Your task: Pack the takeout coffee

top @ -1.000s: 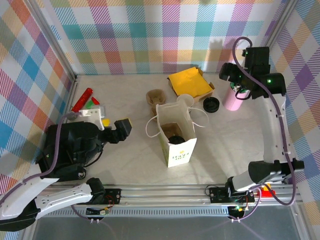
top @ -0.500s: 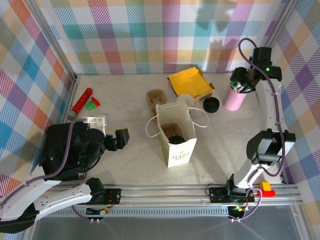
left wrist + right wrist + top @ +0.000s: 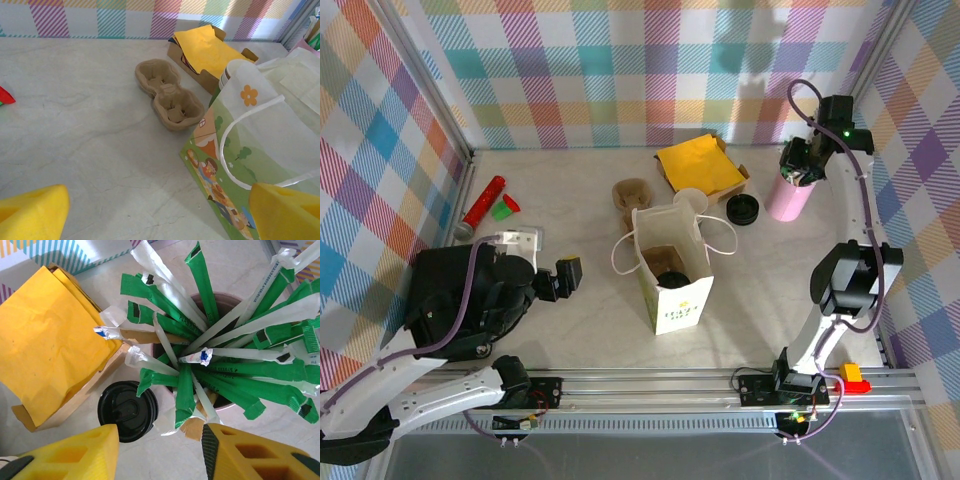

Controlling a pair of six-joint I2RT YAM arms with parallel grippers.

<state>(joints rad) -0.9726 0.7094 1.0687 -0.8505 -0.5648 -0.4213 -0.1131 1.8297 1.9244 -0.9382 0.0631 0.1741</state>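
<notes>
The takeout coffee (image 3: 670, 279) stands inside the white paper bag (image 3: 681, 305), its black lid showing through the open top. My left gripper (image 3: 566, 275) hangs open left of the bag, nothing between its yellow fingers (image 3: 31, 211). From the left wrist the bag (image 3: 260, 145) is close on the right. My right gripper (image 3: 802, 163) hovers over the pink cup (image 3: 786, 201) of wrapped straws. In the right wrist view the right gripper (image 3: 160, 450) has its jaws apart, with the ends of the green and white straws (image 3: 186, 390) just above the gap and nothing clamped.
A loose black lid (image 3: 743, 209) lies beside the pink cup, also below the straws (image 3: 126, 410). A lidless cup (image 3: 691, 200), a box of yellow napkins (image 3: 698, 165) and a brown cup carrier (image 3: 632, 194) sit behind the bag. Red and green items (image 3: 486, 200) lie far left.
The right gripper's jaws have narrowed while it shifted over the pink cup and the right arm's elbow swung in. The left gripper drew back slightly toward the near edge.
</notes>
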